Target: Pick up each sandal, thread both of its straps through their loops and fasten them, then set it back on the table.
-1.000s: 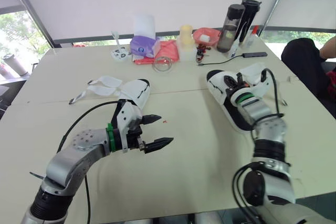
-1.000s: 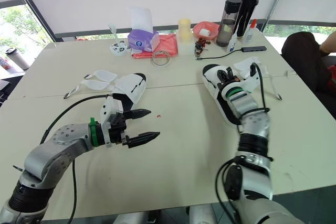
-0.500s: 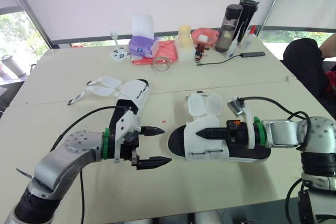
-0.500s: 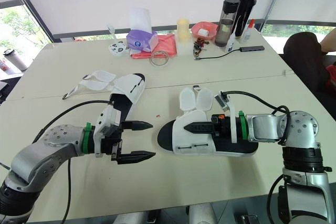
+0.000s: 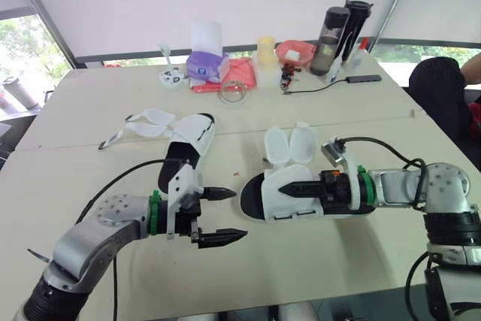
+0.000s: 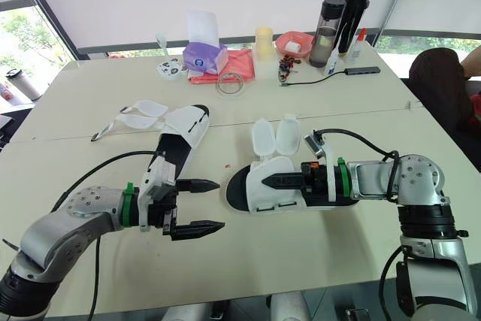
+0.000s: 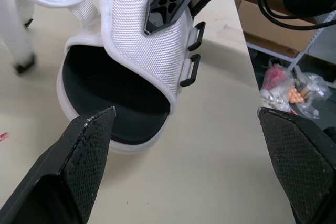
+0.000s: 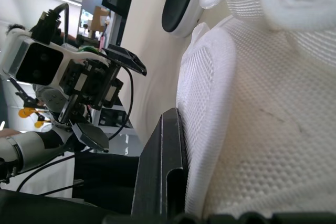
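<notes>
A white sandal with a black sole (image 5: 279, 199) is held up above the middle of the table, toe pointing to my left. Its two straps (image 5: 288, 143) stand loose and upright, and two loops (image 7: 192, 51) show on its mesh upper. My right gripper (image 5: 294, 190) is shut on that upper (image 8: 252, 129), one black finger (image 8: 160, 177) lying along the outside. My left gripper (image 5: 239, 214) is open just short of the toe, fingers (image 7: 86, 153) wide apart. The second sandal (image 5: 194, 140) rests further back on the left, its straps (image 5: 147, 121) spread out on the table.
Along the table's far edge stand a purple tissue box (image 5: 207, 65), a red cloth (image 5: 237, 74), a glass ring (image 5: 234, 92), a pale cup (image 5: 266, 52), a red bowl (image 5: 295, 52), two dark bottles (image 5: 342, 28) and a black cable (image 5: 331, 83). A person (image 5: 443, 88) sits at the right.
My right gripper took the sandal from the right side of the table to the centre and turned it toe-left. It has since drifted slightly nearer my left gripper, which shifted only a little.
</notes>
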Controlling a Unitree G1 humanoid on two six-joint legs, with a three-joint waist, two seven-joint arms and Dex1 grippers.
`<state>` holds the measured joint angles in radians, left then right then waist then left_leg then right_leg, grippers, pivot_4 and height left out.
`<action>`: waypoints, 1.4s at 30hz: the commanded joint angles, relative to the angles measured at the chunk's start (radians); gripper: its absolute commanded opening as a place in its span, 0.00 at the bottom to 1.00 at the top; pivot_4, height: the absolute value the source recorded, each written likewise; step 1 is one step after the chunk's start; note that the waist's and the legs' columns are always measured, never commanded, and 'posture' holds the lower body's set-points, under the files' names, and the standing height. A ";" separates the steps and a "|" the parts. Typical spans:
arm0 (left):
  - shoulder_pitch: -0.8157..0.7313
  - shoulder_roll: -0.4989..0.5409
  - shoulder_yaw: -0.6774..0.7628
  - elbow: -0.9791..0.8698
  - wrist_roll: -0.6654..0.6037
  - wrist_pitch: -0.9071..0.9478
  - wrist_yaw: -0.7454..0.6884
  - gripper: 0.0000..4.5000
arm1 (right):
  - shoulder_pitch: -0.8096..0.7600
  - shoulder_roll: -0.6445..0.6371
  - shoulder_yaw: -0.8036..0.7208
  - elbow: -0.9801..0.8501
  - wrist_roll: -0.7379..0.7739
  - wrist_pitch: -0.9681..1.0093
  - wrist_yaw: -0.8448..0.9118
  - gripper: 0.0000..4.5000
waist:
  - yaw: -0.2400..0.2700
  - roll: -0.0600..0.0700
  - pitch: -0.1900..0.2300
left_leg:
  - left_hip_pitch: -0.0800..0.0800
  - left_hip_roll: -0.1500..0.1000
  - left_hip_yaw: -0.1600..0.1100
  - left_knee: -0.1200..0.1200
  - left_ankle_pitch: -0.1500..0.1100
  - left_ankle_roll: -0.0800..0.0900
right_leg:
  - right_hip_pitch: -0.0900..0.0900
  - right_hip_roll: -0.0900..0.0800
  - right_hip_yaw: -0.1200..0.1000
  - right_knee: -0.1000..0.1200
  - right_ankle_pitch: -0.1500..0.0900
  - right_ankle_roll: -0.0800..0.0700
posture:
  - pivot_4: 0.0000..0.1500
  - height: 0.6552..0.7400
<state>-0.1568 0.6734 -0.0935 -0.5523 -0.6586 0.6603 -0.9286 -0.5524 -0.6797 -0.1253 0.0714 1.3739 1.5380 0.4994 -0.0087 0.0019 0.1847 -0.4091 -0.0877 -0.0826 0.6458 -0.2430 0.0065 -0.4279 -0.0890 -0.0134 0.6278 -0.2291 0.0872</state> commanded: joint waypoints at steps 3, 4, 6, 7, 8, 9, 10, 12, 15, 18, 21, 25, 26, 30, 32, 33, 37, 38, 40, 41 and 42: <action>-0.001 -0.012 -0.007 -0.014 0.011 -0.025 0.008 1.00 | -0.013 0.030 -0.006 0.028 -0.027 0.028 0.043 0.01 | 0.000 0.000 0.000 | 0.000 0.000 0.000 0.000 0.000 0.000 | 0.000 0.000 0.000 0.000 0.000 0.000 | 1.00 1.00; -0.002 -0.014 -0.007 -0.013 0.012 -0.025 0.009 1.00 | -0.006 0.032 -0.001 0.026 -0.037 0.034 0.049 0.01 | 0.000 0.000 0.000 | 0.000 0.000 0.000 0.000 0.000 0.000 | 0.000 0.000 0.000 0.000 0.000 0.000 | 1.00 1.00; -0.002 -0.015 -0.008 -0.013 0.014 -0.026 0.011 1.00 | 0.000 0.035 0.003 0.023 -0.054 0.043 0.057 0.01 | 0.001 0.000 0.000 | 0.000 0.000 0.000 0.000 0.000 0.000 | 0.000 0.000 0.000 0.000 0.000 0.000 | 1.00 1.00; -0.001 -0.016 -0.008 -0.012 0.015 -0.027 0.012 1.00 | 0.003 0.038 0.007 0.022 -0.064 0.047 0.061 0.01 | 0.001 0.000 0.000 | 0.000 0.000 0.000 0.000 0.000 0.000 | 0.000 0.000 0.000 0.000 0.000 0.000 | 1.00 1.00; 0.000 -0.019 -0.011 -0.012 0.017 -0.029 0.014 1.00 | 0.007 0.044 0.015 0.024 -0.079 0.045 0.063 0.01 | 0.001 0.000 0.000 | 0.000 0.000 0.000 0.000 0.000 0.000 | 0.000 0.000 0.000 0.000 0.000 0.000 | 1.00 1.00; 0.000 -0.021 -0.013 -0.010 0.018 -0.029 0.017 1.00 | 0.007 0.053 0.024 0.030 -0.100 0.038 0.061 0.08 | 0.001 0.000 0.000 | 0.000 0.000 0.000 0.000 0.000 0.000 | 0.000 0.000 0.000 0.000 0.000 0.000 | 1.00 1.00; -0.001 -0.023 -0.015 -0.009 0.018 -0.029 0.019 1.00 | 0.007 0.059 0.029 0.034 -0.117 0.032 0.061 0.16 | 0.001 0.000 0.000 | 0.000 0.000 0.000 0.000 0.000 0.000 | 0.000 0.000 0.000 0.000 0.000 0.000 | 1.00 1.00; 0.000 -0.025 -0.013 -0.007 0.019 -0.028 0.020 1.00 | 0.005 0.066 0.032 0.034 -0.146 0.023 0.069 0.32 | -0.002 0.000 0.000 | 0.000 0.000 0.000 0.000 0.000 0.000 | 0.000 0.000 0.000 0.000 0.000 0.000 | 1.00 1.00; 0.006 -0.023 -0.009 0.006 0.027 -0.034 0.016 1.00 | 0.005 0.068 0.033 0.026 -0.182 0.010 0.094 0.66 | -0.002 0.000 0.000 | 0.000 0.000 0.000 0.000 0.000 0.000 | 0.000 0.000 0.000 0.000 0.000 0.000 | 1.00 1.00; 0.009 -0.023 -0.008 0.022 0.039 -0.046 0.014 1.00 | 0.006 0.072 0.023 0.020 -0.215 -0.005 0.097 0.97 | -0.002 -0.001 0.000 | 0.000 0.000 0.000 0.000 0.000 0.000 | 0.000 0.000 0.000 0.000 0.000 0.000 | 1.00 1.00; 0.007 -0.027 -0.010 0.042 0.057 -0.062 0.011 1.00 | 0.018 0.056 0.021 -0.010 -0.241 -0.029 0.121 0.97 | -0.001 -0.001 -0.001 | 0.000 0.000 0.000 0.000 0.000 0.000 | 0.000 0.000 0.000 0.000 0.000 0.000 | 1.00 1.00; 0.004 -0.029 -0.010 0.053 0.069 -0.076 0.009 1.00 | 0.044 0.021 -0.032 -0.067 -0.225 -0.022 0.147 0.97 | 0.002 -0.001 -0.001 | 0.000 0.000 0.000 0.001 0.000 0.000 | 0.000 0.000 0.000 0.000 0.000 0.000 | 1.00 1.00; 0.005 -0.029 -0.009 0.054 0.070 -0.078 0.010 1.00 | 0.054 0.011 -0.051 -0.085 -0.216 -0.017 0.150 0.97 | 0.006 -0.001 -0.001 | 0.000 0.000 0.000 0.001 0.000 0.000 | 0.000 0.000 0.000 0.000 0.000 0.000 | 1.00 1.00; 0.003 -0.026 -0.012 0.053 0.068 -0.077 0.007 1.00 | 0.110 -0.035 -0.103 -0.131 -0.215 -0.019 0.154 0.97 | 0.020 -0.001 0.000 | 0.000 -0.001 0.000 0.000 -0.001 0.000 | 0.000 -0.001 0.000 -0.001 0.000 0.000 | 1.00 1.00; 0.000 -0.024 -0.017 0.056 0.069 -0.077 0.002 1.00 | 0.135 -0.052 -0.121 -0.143 -0.221 -0.024 0.160 0.97 | 0.022 -0.001 0.000 | 0.000 0.000 0.000 0.000 -0.001 0.000 | 0.000 -0.001 0.000 -0.001 0.000 0.000 | 1.00 1.00; -0.002 -0.023 -0.020 0.058 0.071 -0.078 -0.001 1.00 | 0.149 -0.063 -0.128 -0.155 -0.221 -0.026 0.167 0.97 | 0.022 -0.001 0.000 | 0.000 0.000 0.000 0.000 -0.001 0.000 | 0.000 -0.001 0.000 -0.001 0.000 0.000 | 1.00 1.00; -0.010 -0.027 -0.029 0.081 0.081 -0.089 -0.019 0.88 | 0.221 -0.120 -0.152 -0.212 -0.220 -0.065 0.218 1.00 | 0.022 -0.001 0.000 | 0.000 0.000 0.000 0.000 -0.001 0.000 | 0.000 -0.001 0.000 -0.001 0.000 0.000 | 1.00 1.00; -0.012 -0.030 -0.030 0.091 0.081 -0.092 -0.027 0.83 | 0.243 -0.138 -0.162 -0.236 -0.217 -0.084 0.248 1.00 | 0.022 -0.001 0.000 | -0.001 0.000 0.000 0.000 -0.001 0.000 | 0.000 -0.001 0.000 -0.001 0.000 0.000 | 1.00 1.00; -0.019 -0.035 -0.038 0.115 0.091 -0.110 -0.041 0.61 | 0.279 -0.166 -0.181 -0.267 -0.219 -0.123 0.293 1.00 | 0.022 -0.001 0.000 | -0.001 0.000 0.000 0.000 -0.001 0.000 | 0.000 -0.001 0.000 -0.001 0.000 0.000 | 1.00 1.00; -0.032 -0.045 -0.054 0.141 0.111 -0.134 -0.051 0.48 | 0.312 -0.190 -0.199 -0.285 -0.238 -0.168 0.335 1.00 | 0.022 -0.001 0.000 | -0.001 0.000 0.000 0.000 -0.001 0.000 | 0.000 -0.001 0.000 -0.001 0.000 0.000 | 1.00 1.00; -0.046 -0.055 -0.071 0.165 0.130 -0.156 -0.058 0.36 | 0.334 -0.210 -0.218 -0.293 -0.251 -0.203 0.366 1.00 | 0.023 -0.001 0.000 | -0.001 0.000 0.000 0.000 -0.001 0.000 | 0.000 -0.001 0.000 -0.001 0.000 0.000 | 1.00 1.00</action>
<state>-0.1836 0.6261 -0.1498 -0.4033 -0.5537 0.5502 -0.9693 -0.2275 -0.8616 -0.2955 -0.1833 1.1326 1.3949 0.8071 0.0143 0.0007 0.1845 -0.4096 -0.0881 -0.0822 0.6461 -0.2437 0.0069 -0.4277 -0.0901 -0.0136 0.6265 -0.2292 0.0878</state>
